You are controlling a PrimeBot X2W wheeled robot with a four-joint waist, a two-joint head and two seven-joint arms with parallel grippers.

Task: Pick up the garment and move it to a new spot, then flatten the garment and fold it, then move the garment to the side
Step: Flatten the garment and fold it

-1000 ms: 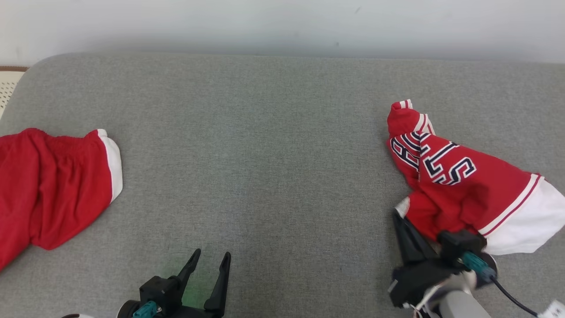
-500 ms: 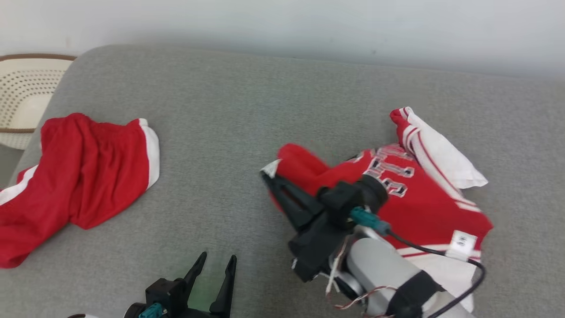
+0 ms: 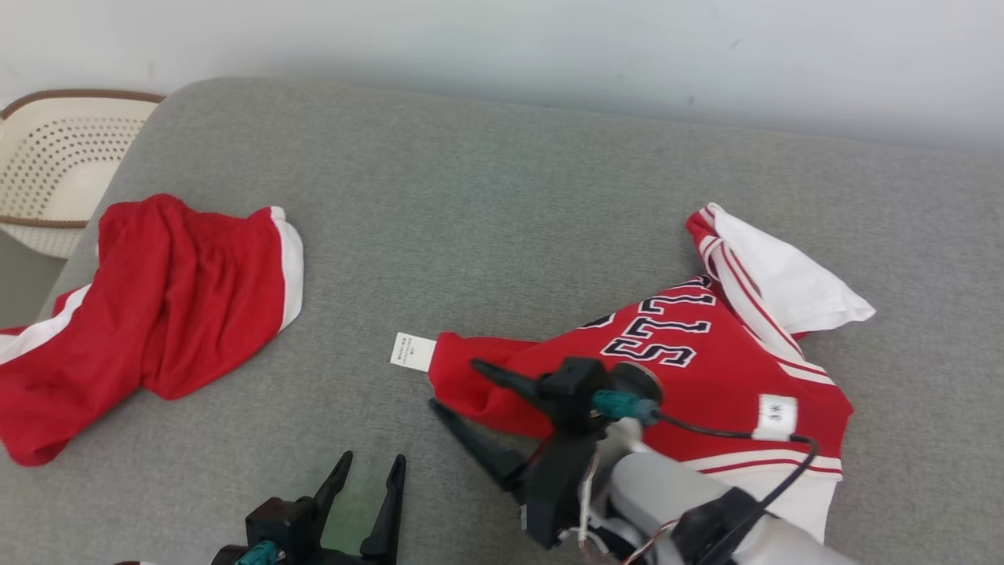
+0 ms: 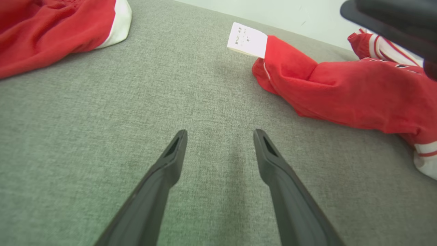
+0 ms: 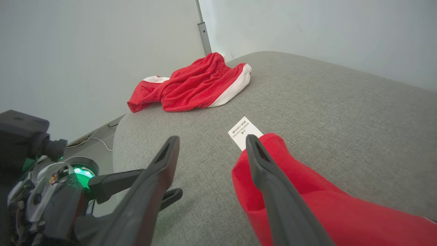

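Across the red jersey (image 3: 706,384): navy block lettering (image 3: 655,339), white outline, seen sideways, roughly "LLS" legible, rest lost in folds. At its edge, white tag (image 3: 412,351): fine print, too small to read. On it, white sewn label (image 3: 776,416): small marks, illegible

This looks like a plain indoor test room set up for laundry work, not a lived-in home. A broad pad (image 3: 502,196) covered in grey woven fabric, with rounded corners, serves as the work surface and stands against a bare pale wall (image 3: 502,39). Beside its left corner sits a cream perforated laundry basket (image 3: 55,157) with a brown rim. A red jersey (image 3: 667,369) and red shorts (image 3: 157,298) lie on the fabric. A white cable (image 5: 97,139) trails over the grey floor (image 3: 23,278), and a metal post (image 5: 203,29) runs up the wall corner
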